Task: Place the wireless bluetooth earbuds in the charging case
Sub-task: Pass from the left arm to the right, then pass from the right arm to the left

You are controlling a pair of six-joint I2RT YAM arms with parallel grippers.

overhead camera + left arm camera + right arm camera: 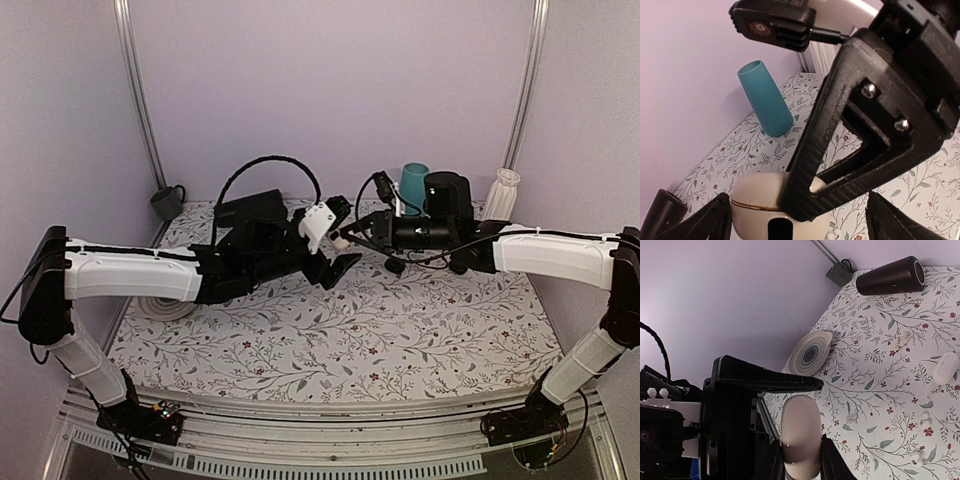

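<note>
A: Two arms are stretched inward in the top view, the left arm (pixel 130 275) and the right arm (pixel 550 252) both held nearly level, wrists close together in mid-air above the back of the flowered surface (pixel 330 350). Why is that done?

B: A handover is judged likely: the charging case (pixel 341 241) is held aloft between the right claw (pixel 352 237) and the left claw (pixel 338 245), well clear of the surface, with the teal cup (pixel 413 185) standing behind.

A: What is shown from the left wrist?

B: The left claw is seen spread wide, its fingers (pixel 705 225) set either side of the case without clear contact. The case is crossed by a finger of the right claw, and its lid appears shut.

A: And from the right wrist?

B: The right claw is pressed onto the case, which is pinched at its near end between the two fingers. Small white pieces (pixel 925 419) are seen lying on the surface below; whether these are the earbuds cannot be told. The lid is presumably to be opened before anything can be inserted.
</note>
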